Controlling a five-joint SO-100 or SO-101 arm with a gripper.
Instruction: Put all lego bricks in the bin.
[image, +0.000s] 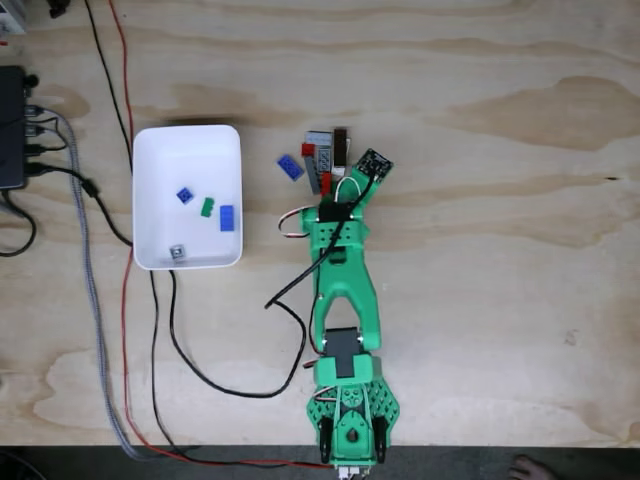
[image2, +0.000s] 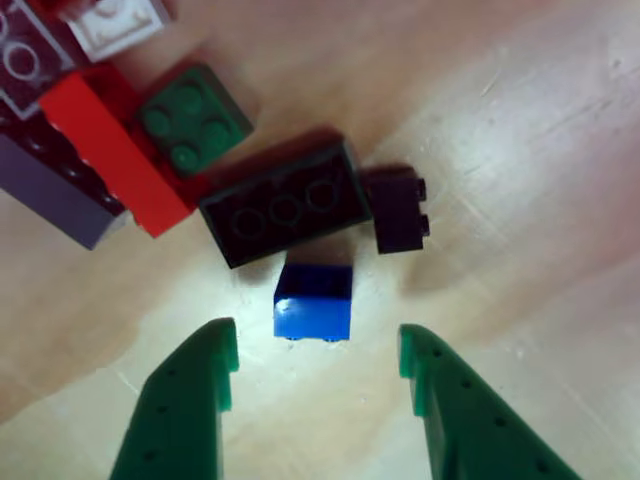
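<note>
just ahead of the hand (image2: 318, 365), a small blue brick (image2: 313, 302) lies on the plywood counter (image: 480, 250), centred in the gap between the two green fingers (image2: 195, 390). the hand is open and holds nothing, likely lined up to straddle this piece. behind it sits a pile: black brick (image2: 285, 203), red brick (image2: 112, 150), green brick (image2: 192, 118). left of the arm in the fixed view, the white bin (image: 150, 160) already holds several bricks.
</note>
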